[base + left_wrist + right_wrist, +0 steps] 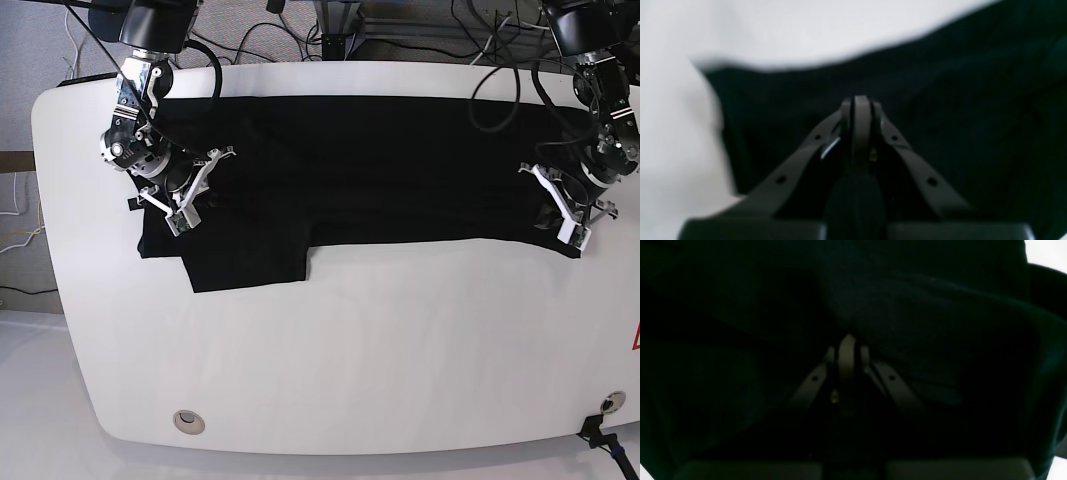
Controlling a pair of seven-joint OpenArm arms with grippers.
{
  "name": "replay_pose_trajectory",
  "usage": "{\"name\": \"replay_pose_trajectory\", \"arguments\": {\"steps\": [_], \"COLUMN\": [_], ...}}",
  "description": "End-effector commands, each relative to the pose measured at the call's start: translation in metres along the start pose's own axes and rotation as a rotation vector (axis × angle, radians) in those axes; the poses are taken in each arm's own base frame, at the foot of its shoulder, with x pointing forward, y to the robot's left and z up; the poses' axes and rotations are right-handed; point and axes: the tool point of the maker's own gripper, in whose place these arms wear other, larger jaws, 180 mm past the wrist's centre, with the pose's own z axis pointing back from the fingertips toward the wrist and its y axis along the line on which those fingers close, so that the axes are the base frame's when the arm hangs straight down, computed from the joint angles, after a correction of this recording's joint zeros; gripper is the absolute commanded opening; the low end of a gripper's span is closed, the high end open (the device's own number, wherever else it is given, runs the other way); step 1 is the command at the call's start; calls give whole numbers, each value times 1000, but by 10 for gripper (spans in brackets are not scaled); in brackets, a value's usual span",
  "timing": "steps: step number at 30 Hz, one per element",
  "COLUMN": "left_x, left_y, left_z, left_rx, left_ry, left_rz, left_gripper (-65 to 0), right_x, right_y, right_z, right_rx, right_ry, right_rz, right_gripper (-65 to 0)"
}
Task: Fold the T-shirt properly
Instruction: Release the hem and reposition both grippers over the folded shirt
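Observation:
The black T-shirt (pixel 380 170) lies plain side up across the far half of the white table (pixel 350 360), with one flap reaching nearer at the left. My right gripper (pixel 183 213) is at the shirt's left end, its jaws shut and pressed into dark cloth. In the right wrist view the T-shirt (pixel 907 323) bulges around the right gripper (pixel 847 338). My left gripper (pixel 572 232) sits at the shirt's near right corner. In the left wrist view the left gripper (pixel 860 99) is shut above the T-shirt (pixel 957 116) close to its edge. No print shows.
Cables (pixel 330 30) run behind the table's far edge. A round grommet (pixel 187 421) sits near the front left, and a black plug (pixel 600 430) at the front right corner. Bare white tabletop (pixel 773 30) lies beyond the shirt's edge.

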Motion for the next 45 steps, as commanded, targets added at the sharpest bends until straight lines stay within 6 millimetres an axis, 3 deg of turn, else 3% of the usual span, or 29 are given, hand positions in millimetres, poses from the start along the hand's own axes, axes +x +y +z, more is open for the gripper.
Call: {"name": "replay_pose_trajectory", "arguments": {"steps": [1, 3, 4, 6, 8, 11, 17, 23, 28, 32, 34, 38, 41, 45], "left_x": [14, 26, 30, 31, 32, 34, 20, 14, 4, 1, 3, 7, 14, 17], "left_y": [22, 37, 44, 55, 66, 87, 112, 95, 80, 75, 75, 77, 82, 89], "left_z": [14, 18, 20, 22, 23, 25, 6, -33, -54, -58, -58, -56, -51, -25], "left_rx": [57, 97, 114, 135, 156, 183, 169, 73, 25, 12, 15, 17, 30, 84], "left_ry": [-21, -47, -58, -67, -79, -76, -42, -43, -21, -21, -41, -68, -91, -136], "left_rz": [-17, -8, 3, 30, 63, 86, 204, 251, 280, 280, 279, 277, 268, 227], "left_gripper": [-650, -650, -600, -431, -340, -349, -349, -349, -352, -358, -426, -650, -650, -650], "right_x": [-39, -39, -39, -38, -39, -39, -39, -39, -38, -38, -38, -38, -38, -38], "right_y": [-14, -13, -13, -12, -12, -12, -12, -12, -13, -14, -14, -14, -13, -13], "right_z": [4, 4, 4, 4, 3, 3, 3, 3, 4, 4, 4, 4, 4, 4], "right_rx": [-66, -65, -65, -63, -62, -62, -61, -61, -65, -66, -66, -66, -65, -65], "right_ry": [190, 190, 190, 189, 189, 189, 190, 189, 187, 188, 188, 188, 187, 187], "right_rz": [35, 36, 36, 37, 35, 35, 34, 36, 34, 35, 35, 35, 34, 34], "right_gripper": [-650, -650, -650, -650, -650, -650, -650, -650, -650, -650, -650, -650, -650, -650]}}
